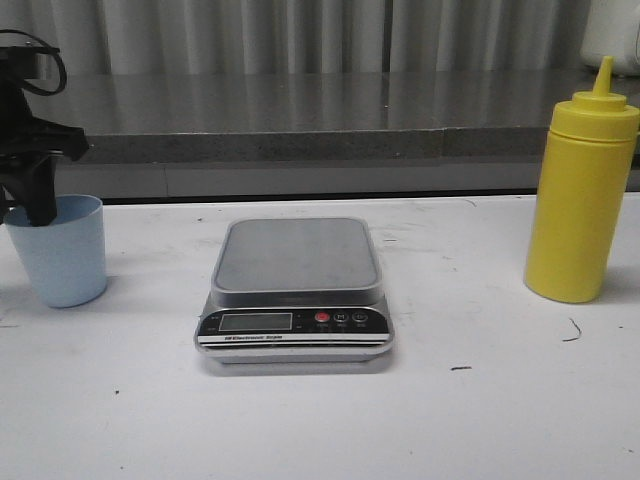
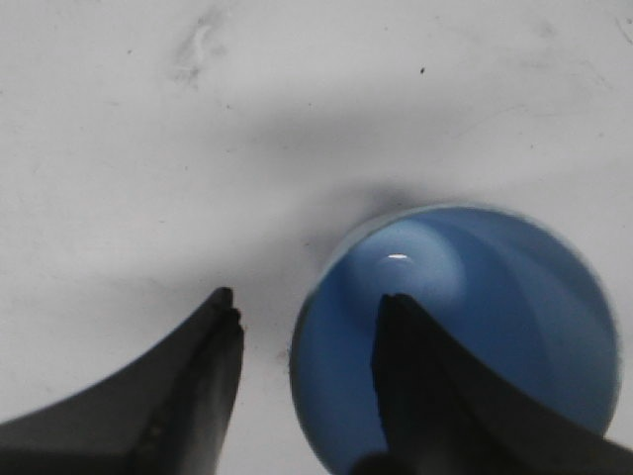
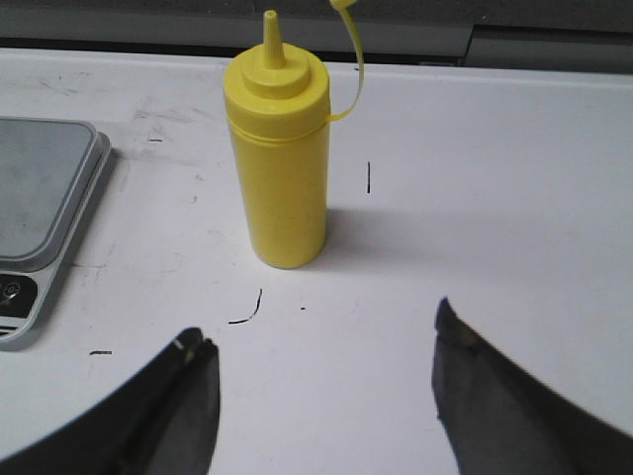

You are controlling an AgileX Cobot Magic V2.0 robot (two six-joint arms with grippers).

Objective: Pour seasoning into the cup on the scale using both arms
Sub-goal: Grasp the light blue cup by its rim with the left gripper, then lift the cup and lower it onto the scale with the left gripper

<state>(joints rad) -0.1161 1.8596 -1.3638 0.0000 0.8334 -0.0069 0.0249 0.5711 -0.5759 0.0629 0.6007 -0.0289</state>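
Observation:
The pale blue cup (image 1: 62, 252) stands on the white table at the far left, apart from the scale. My left gripper (image 1: 35, 200) hangs over it, open, straddling its near rim. In the left wrist view one finger (image 2: 396, 336) is inside the cup (image 2: 514, 297) and the other finger (image 2: 213, 336) is outside, with a gap to the wall. The silver scale (image 1: 295, 290) sits in the middle with a bare platform. The yellow seasoning bottle (image 1: 580, 200) stands upright at the right. My right gripper (image 3: 321, 327) is open and short of the bottle (image 3: 279, 178), with nothing between its fingers.
A grey steel ledge (image 1: 320, 115) runs along the back of the table. A white container (image 1: 612, 35) sits on it at the far right. The scale's corner (image 3: 40, 198) lies to one side of the bottle in the right wrist view.

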